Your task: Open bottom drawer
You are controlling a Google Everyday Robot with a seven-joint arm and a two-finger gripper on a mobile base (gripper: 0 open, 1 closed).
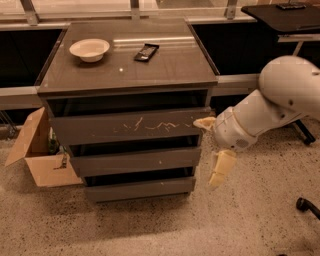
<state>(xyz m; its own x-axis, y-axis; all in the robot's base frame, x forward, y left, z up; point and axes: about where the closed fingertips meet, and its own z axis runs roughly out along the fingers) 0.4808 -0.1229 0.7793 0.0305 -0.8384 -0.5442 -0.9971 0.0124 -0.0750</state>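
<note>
The bottom drawer is the lowest and narrowest of three dark grey-brown fronts in the cabinet, plain and unmarked, near the floor. Above it are the medium drawer and the widest drawer with pale scratch marks. My gripper is at the cabinet's right side. One pale finger touches or nears the right end of the scratched drawer, the other finger hangs down beside the medium drawer's right end. The fingers stand wide apart and hold nothing. The gripper is above and right of the bottom drawer.
A white bowl and a dark flat device lie on the cabinet top. An open cardboard box stands on the floor at the left. A dark table and a chair castor are at the right.
</note>
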